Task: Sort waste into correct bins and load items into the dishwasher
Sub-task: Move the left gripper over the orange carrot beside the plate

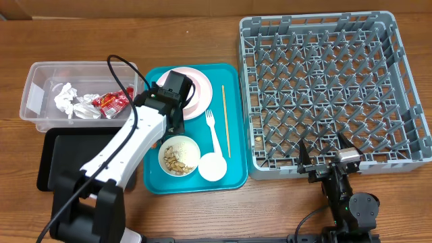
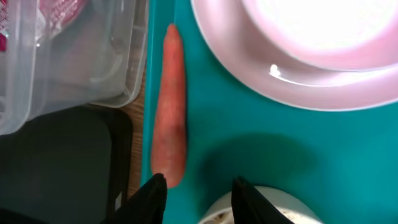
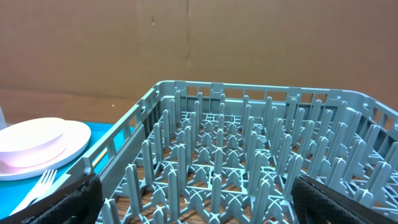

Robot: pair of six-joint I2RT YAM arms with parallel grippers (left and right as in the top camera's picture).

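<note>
An orange carrot (image 2: 169, 106) lies along the left edge of the teal tray (image 2: 249, 149), beside the pink plate (image 2: 311, 74). My left gripper (image 2: 199, 198) hovers open just short of the carrot's near end, its left fingertip (image 2: 154, 194) beside that end and nothing between the jaws. From overhead the left gripper (image 1: 172, 128) is over the tray's left side and the arm hides the carrot. The clear tub (image 1: 40, 91) holds white napkins (image 1: 67, 101) and a red wrapper (image 1: 113, 101). My right gripper (image 1: 325, 154) stands wide open at the front edge of the grey dish rack (image 1: 324, 88), empty.
On the teal tray (image 1: 229, 169) sit a white bowl (image 1: 179, 157) with food scraps, a small white cup (image 1: 212, 167), a white fork (image 1: 212, 128) and a chopstick (image 1: 226, 125). A black tray (image 1: 67, 152) lies in front of the tub.
</note>
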